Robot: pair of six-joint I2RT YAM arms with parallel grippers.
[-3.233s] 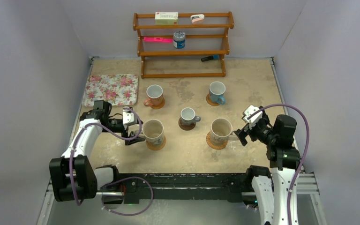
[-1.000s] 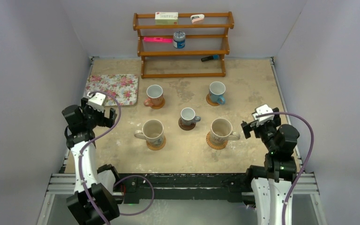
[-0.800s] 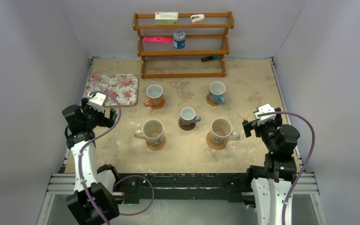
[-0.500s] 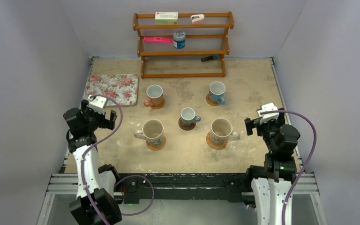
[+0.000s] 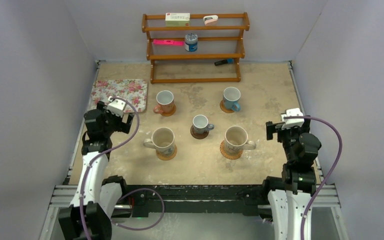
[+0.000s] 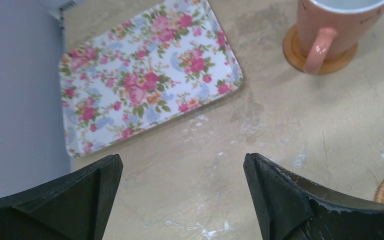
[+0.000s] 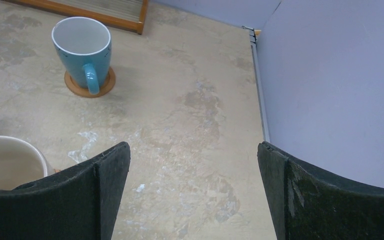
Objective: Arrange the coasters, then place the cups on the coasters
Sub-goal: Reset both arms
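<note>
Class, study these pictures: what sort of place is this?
Most likely a robotics test cell, staged as a tea table: plain walls box in the table, a left arm and right arm stand at its near edge, and mugs sit on coasters.

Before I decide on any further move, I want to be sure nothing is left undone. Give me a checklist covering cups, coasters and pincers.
1. Pink cup upright on coaster: ok.
2. Blue cup upright on coaster: ok.
3. Grey cup upright on dark coaster: ok.
4. Left cream cup on coaster, right cream cup on coaster: ok; centring: cannot tell.
5. Left pincer open, empty, apart from the cups: ok.
6. Right pincer open, empty, apart from the cups: ok.
</note>
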